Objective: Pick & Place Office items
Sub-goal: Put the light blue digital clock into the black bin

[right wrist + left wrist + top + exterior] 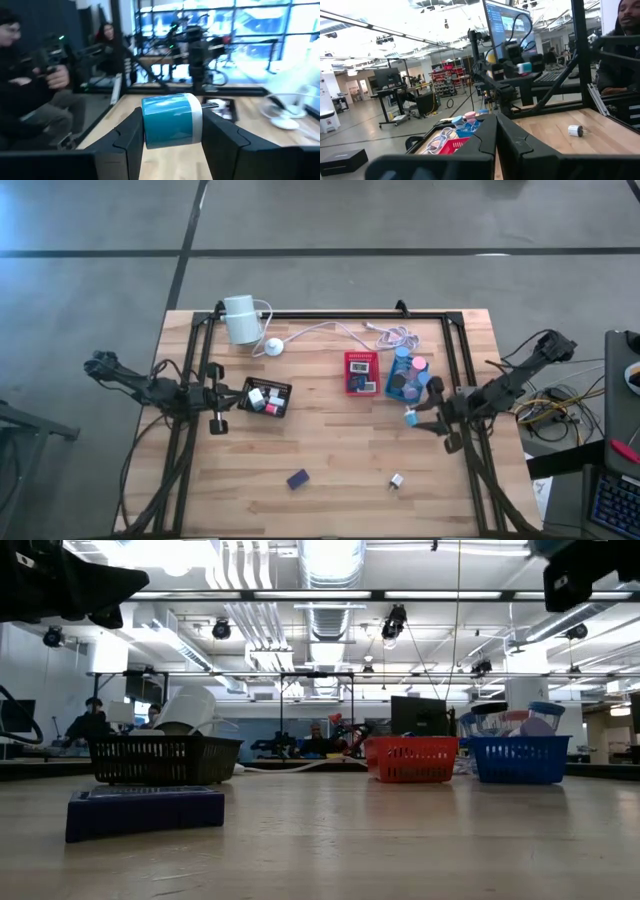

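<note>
A small teal-and-white block-shaped office item (172, 120) sat clamped between the two dark fingers of the right hand (412, 416), held above the wooden tabletop (340, 450) just off the near corner of the blue mesh tray (404, 377). In the right wrist view the item filled the gap between the fingers, its teal body to one side and a white band on the other.

The left hand (222, 396) hung over the left part of the tabletop with its fingers clenched together on nothing, just beside the black mesh tray (268, 397). That tray held several small white, pink and dark pieces (266, 399). The red mesh tray (361, 372) stood near the middle toward the far edge, touching or just beside the blue one, which carried a heap of pale blue and pink items (410, 372).

Two pieces lay loose on the near part of the tabletop: a flat dark-blue rectangular piece (297, 479) and, well apart from it to the right, a small white plug-like cube (396, 480). A white cylinder (239, 318) lay at the far left corner with its white cable (330, 330) trailing to a round white puck (273, 347).

People showed seated in the room beyond the tabletop.
</note>
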